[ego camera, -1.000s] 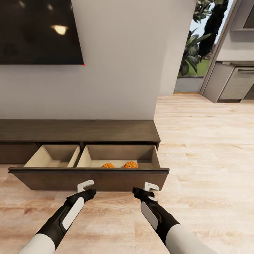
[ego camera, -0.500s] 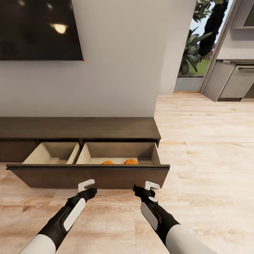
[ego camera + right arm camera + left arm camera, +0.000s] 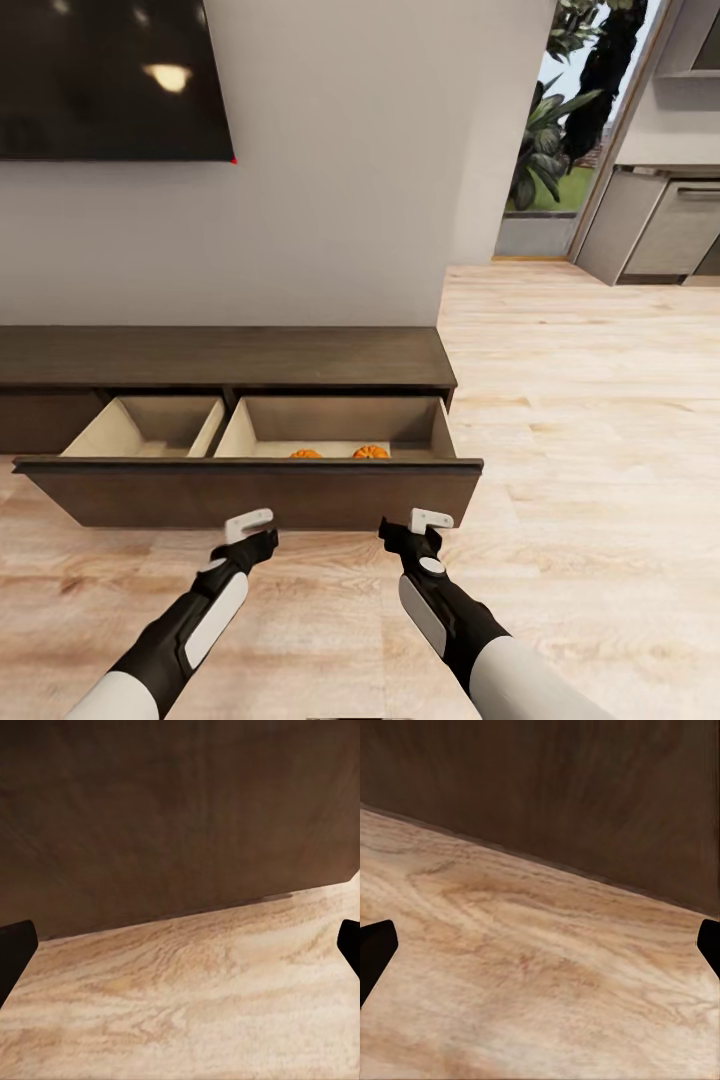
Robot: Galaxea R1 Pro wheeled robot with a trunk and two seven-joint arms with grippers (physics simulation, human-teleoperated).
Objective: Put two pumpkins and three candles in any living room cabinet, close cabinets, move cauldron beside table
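Note:
The long dark-brown cabinet (image 3: 220, 357) stands against the wall with its wide drawer pulled out. The drawer front (image 3: 250, 495) faces me, and pale wood shows inside. Two orange pumpkins (image 3: 306, 454) (image 3: 370, 452) sit in the drawer's right compartment, their lower halves hidden behind the front. My left gripper (image 3: 262, 541) and right gripper (image 3: 404, 534) hover just above the floor, close in front of the drawer front. Both are open and empty. The wrist views look at that dark front and the floor between the spread fingertips (image 3: 375, 949) (image 3: 15, 945). The candles and cauldron are out of view.
A dark TV screen (image 3: 110, 80) hangs on the wall above the cabinet. Light wooden floor (image 3: 600, 450) stretches to the right toward a doorway with plants (image 3: 545, 150) and grey kitchen units (image 3: 660, 225).
The whole picture has shifted up and the drawer looks slightly nearer, so the camera moved. The pumpkins show less above the drawer front. Both grippers edged closer to the front.

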